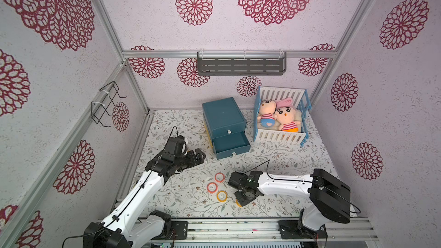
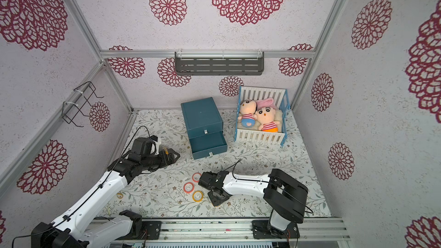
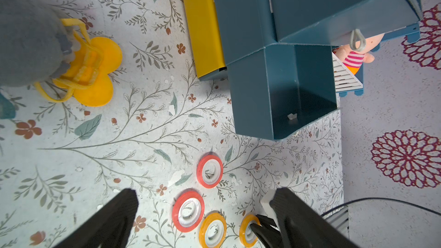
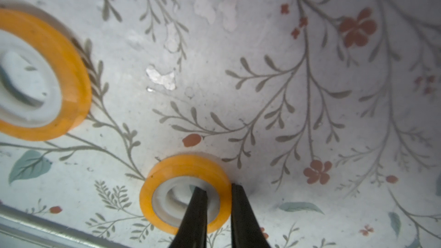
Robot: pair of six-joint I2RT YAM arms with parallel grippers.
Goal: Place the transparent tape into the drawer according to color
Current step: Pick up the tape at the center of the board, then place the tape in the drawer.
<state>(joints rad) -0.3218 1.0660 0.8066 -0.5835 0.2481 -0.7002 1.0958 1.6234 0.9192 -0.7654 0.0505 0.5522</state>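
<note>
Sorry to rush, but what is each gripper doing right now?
Left gripper: open, empty.
Right gripper: closed on the wall of a yellow tape ring.

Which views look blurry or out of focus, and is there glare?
Right wrist view: the loose yellow tape ring at the edge is soft; the pinched yellow tape ring in the right gripper is sharper. Left wrist view: a grey shape near the lens is blurred, the open drawer crisp. In both top views: even light, no glare.

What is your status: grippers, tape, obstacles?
Left gripper open. Right gripper shut on small yellow see-through tape ring. Lower drawer of blue box open; path looks free.
</note>
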